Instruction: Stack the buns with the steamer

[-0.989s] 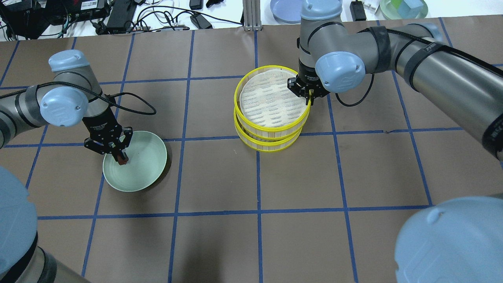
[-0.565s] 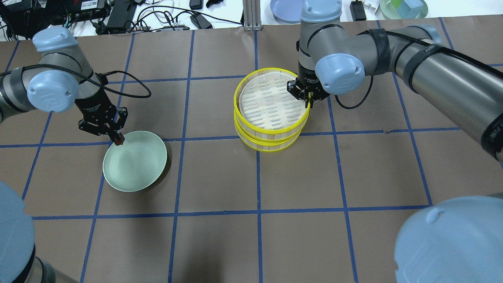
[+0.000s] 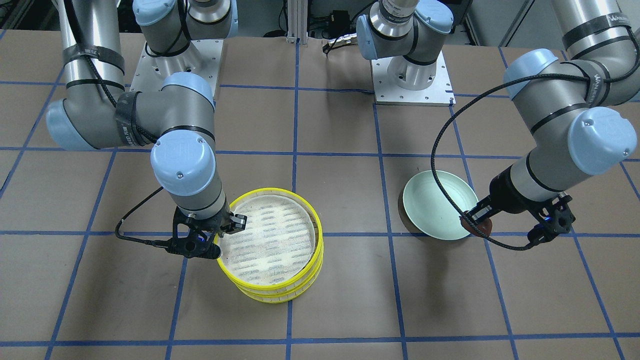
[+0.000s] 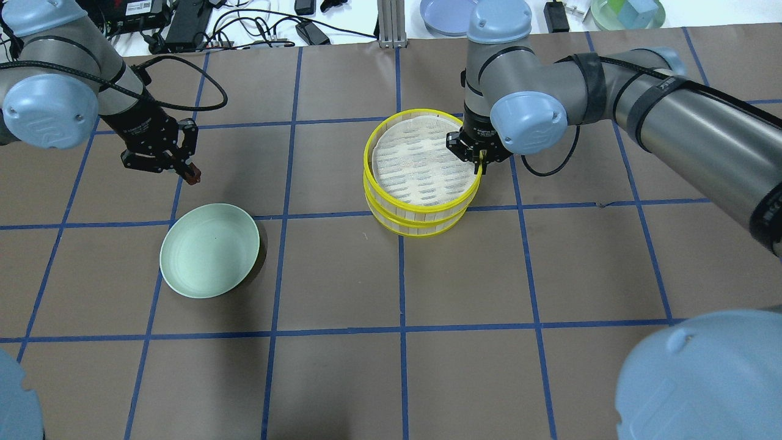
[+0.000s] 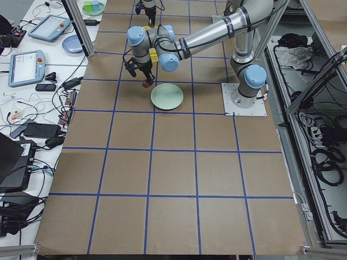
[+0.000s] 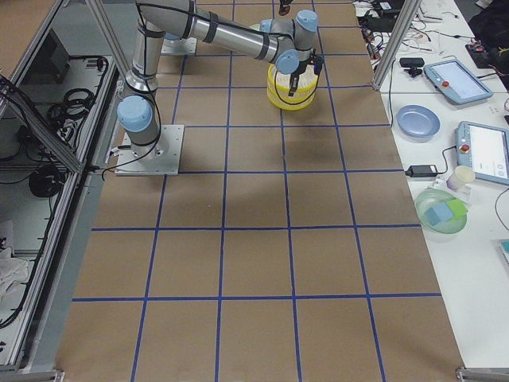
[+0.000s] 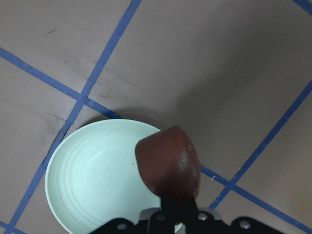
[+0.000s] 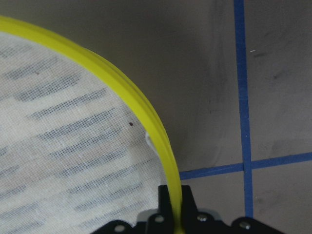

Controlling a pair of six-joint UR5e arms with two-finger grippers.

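My left gripper [image 4: 190, 174] is shut on the dark reddish-brown bun [image 3: 479, 226] and holds it in the air beyond the far left edge of the empty mint-green plate [image 4: 211, 250]. The left wrist view shows the bun [image 7: 168, 163] over the plate's rim [image 7: 92, 170]. The two yellow-rimmed steamer trays stand stacked mid-table, the top one [image 4: 415, 165] on the lower one [image 4: 415, 225]. My right gripper [image 4: 479, 163] is shut on the top tray's rim [image 8: 163, 141] at its right side. The top tray's mesh floor is bare. The cream-white bun does not show in any view.
The brown table has a blue tape grid. A blue plate [image 4: 446, 15], a green bowl [image 4: 626, 12], cables and power bricks lie on the white bench past the far edge. The two arm bases [image 3: 412, 75] stand at the robot's side.
My left gripper has lifted the brown bun out of the plate and carried it up and toward the far edge of the table. The top tray in my right gripper has settled lower and more level on the lower tray.
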